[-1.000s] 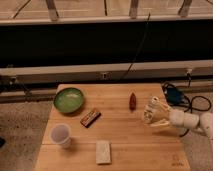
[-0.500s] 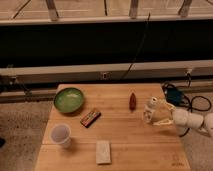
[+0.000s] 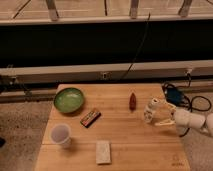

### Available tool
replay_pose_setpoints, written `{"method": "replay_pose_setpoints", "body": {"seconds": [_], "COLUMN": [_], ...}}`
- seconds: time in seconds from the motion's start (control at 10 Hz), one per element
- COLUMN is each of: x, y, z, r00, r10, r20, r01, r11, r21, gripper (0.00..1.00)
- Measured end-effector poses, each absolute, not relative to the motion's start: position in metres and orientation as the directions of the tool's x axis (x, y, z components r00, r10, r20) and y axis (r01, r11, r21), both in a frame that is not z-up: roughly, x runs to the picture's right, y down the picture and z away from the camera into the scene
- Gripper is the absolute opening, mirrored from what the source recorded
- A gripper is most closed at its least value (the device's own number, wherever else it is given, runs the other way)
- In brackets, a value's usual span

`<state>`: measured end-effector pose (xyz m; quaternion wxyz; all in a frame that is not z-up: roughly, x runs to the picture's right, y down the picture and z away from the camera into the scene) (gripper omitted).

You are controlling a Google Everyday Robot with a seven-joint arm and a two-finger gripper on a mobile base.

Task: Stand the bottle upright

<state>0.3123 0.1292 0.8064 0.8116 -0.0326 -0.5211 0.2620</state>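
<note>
Although the bottle (image 3: 103, 151) lay flat well behind and to the right of the cup (image 3: 60, 134), long axis front-to-back, the gripper (image 3: 151, 111) hung well further right. Its jaws looked open, empty

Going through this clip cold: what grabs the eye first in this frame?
The green bowl at the wooden table's back left stands out most. Next comes the white gripper reaching in over the right edge, just right of a small dark-red object. A whitish cup stands front left, with a pale flat item near the front edge.
</note>
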Motion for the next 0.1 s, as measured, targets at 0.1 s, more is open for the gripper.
{"method": "replay_pose_setpoints", "body": {"seconds": [0.1], "x": [0.3064], "y": [0.1294], "z": [0.8071], "r00": [0.319], "r10": [0.459], "r20": [0.829], "r01": [-0.393], "r11": [0.86], "r21": [-0.325], "gripper": [0.74]}}
